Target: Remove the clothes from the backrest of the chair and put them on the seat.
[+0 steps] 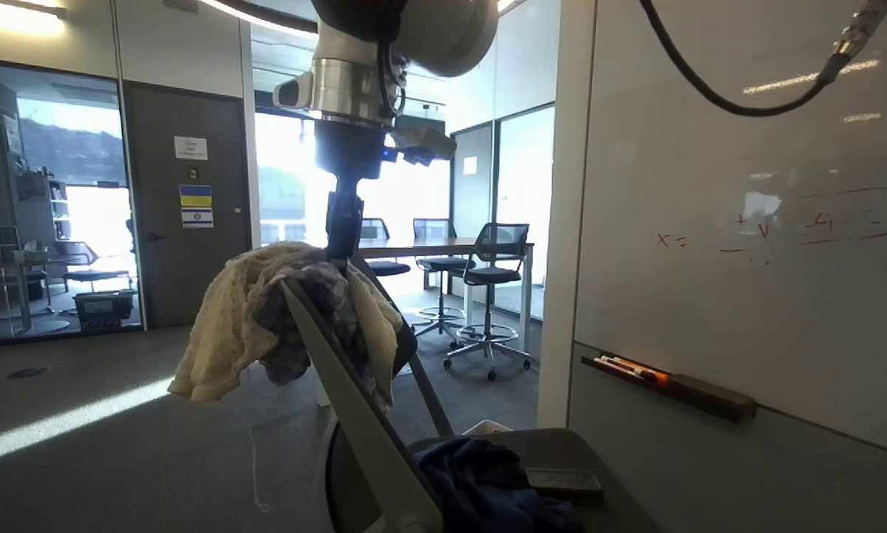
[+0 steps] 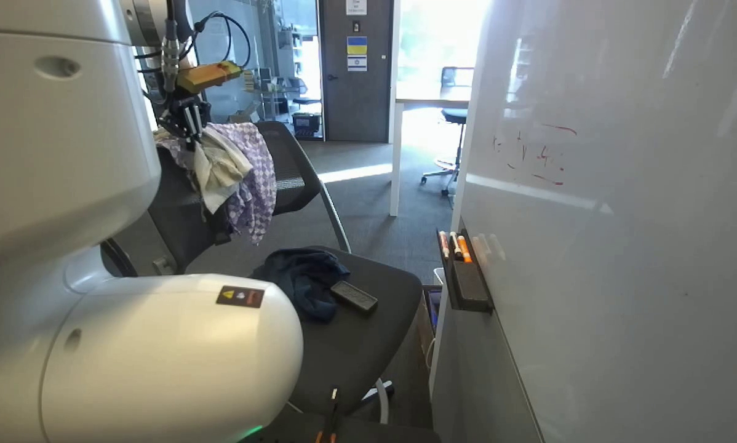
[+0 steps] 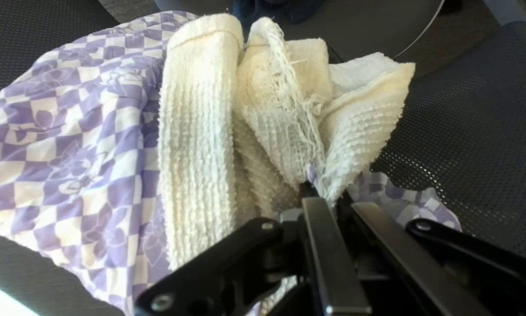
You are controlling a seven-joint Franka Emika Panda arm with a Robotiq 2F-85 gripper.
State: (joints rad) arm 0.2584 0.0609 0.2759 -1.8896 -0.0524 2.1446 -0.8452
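Observation:
A cream knitted cloth (image 1: 225,326) and a purple-white checked cloth (image 2: 256,166) hang over the dark mesh backrest (image 2: 288,163) of the chair. In the wrist view the cream cloth (image 3: 197,127) lies on top of the checked cloth (image 3: 74,140). My gripper (image 3: 326,195) points down at the top of the backrest, closed on a bunched fold of the cream cloth. A small purple bit shows at the fingertips; whether the checked cloth is also pinched cannot be told. The gripper also shows in both exterior views (image 1: 340,255) (image 2: 193,136). A dark blue cloth (image 2: 304,280) lies on the seat (image 2: 374,277).
A dark eraser-like block (image 2: 354,296) lies on the seat beside the blue cloth. A whiteboard (image 2: 621,246) with a marker tray (image 2: 467,277) stands alongside the chair. A table (image 1: 443,248) with several chairs is behind. The arm's white body fills much of an exterior view (image 2: 159,351).

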